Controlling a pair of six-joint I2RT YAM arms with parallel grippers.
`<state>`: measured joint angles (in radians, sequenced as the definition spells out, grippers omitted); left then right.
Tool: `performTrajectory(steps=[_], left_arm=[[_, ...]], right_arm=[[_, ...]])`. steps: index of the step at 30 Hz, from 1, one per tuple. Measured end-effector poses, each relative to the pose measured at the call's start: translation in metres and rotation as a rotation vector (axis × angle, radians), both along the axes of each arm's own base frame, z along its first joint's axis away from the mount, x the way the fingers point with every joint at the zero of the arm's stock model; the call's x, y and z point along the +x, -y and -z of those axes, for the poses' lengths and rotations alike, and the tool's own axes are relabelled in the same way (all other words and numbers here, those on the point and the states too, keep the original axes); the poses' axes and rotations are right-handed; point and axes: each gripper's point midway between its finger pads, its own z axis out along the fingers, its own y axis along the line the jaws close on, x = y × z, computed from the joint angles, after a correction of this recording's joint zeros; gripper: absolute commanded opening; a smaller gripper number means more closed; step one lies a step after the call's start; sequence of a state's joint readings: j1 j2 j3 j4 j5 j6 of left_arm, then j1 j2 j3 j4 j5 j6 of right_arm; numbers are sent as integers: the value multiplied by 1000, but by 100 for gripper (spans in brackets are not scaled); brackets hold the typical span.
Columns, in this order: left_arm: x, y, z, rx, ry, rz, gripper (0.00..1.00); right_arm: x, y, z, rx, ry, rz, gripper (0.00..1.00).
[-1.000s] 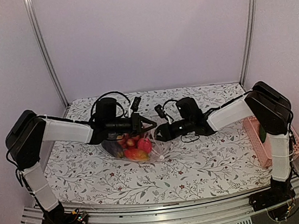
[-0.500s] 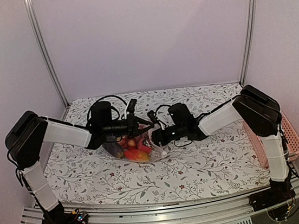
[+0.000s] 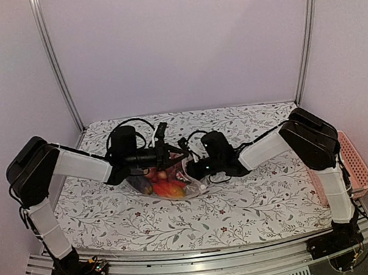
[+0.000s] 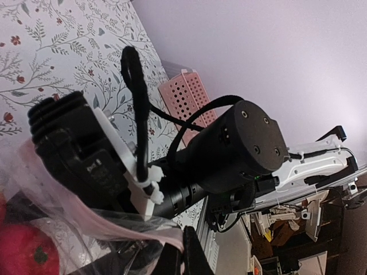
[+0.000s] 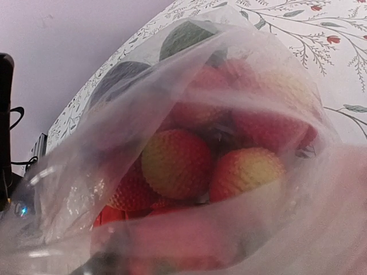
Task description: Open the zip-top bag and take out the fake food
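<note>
The zip-top bag [image 3: 191, 187] lies on the floral table, left of the middle, with its mouth lifted. The fake food [image 3: 166, 189] shows inside as red, orange and dark pieces. My left gripper [image 3: 178, 155] is shut on the bag's pink zip edge [image 4: 109, 220], with both fingers pinched together [image 4: 182, 255]. My right gripper [image 3: 192, 170] is at the bag's mouth, and the plastic hides its fingers. In the right wrist view the bag [image 5: 114, 114] gapes open over bumpy red-and-yellow fruits [image 5: 175, 163]. A red piece also shows in the left wrist view [image 4: 28, 255].
A pink mesh basket [image 3: 354, 157] stands at the table's right edge and also shows in the left wrist view [image 4: 186, 94]. The right arm's wrist [image 4: 229, 149] is close in front of the left gripper. Metal frame posts stand at the back corners.
The right arm has swung left and its gripper has gone down at the bag's mouth. The left gripper has kept its hold and drifted slightly left.
</note>
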<state>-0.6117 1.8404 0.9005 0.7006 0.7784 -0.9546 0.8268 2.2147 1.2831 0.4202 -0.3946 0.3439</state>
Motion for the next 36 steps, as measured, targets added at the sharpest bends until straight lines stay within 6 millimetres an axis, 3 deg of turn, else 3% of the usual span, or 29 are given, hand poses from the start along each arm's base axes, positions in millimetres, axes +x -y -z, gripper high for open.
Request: performTrajectory(steps=[4,11,20,30,36], left_arm=[[1,0,-2,-7,9,-1,0],[2,0,-2,-6,11,-7,0],[6,-1,10,10,-4,-18,0],[9,-1,24,34,-13,-29,0],[11,0,31,42,-25,-29,0]], right_arm=[[3,0,-1,1,5,19,45],[-6,13,-1,-29,0,33,41],[-20,34,-37,-13,21,40,39],[-34,93,-45,-28,-14,102,39],[-30,141,-82,15,13,181,39]])
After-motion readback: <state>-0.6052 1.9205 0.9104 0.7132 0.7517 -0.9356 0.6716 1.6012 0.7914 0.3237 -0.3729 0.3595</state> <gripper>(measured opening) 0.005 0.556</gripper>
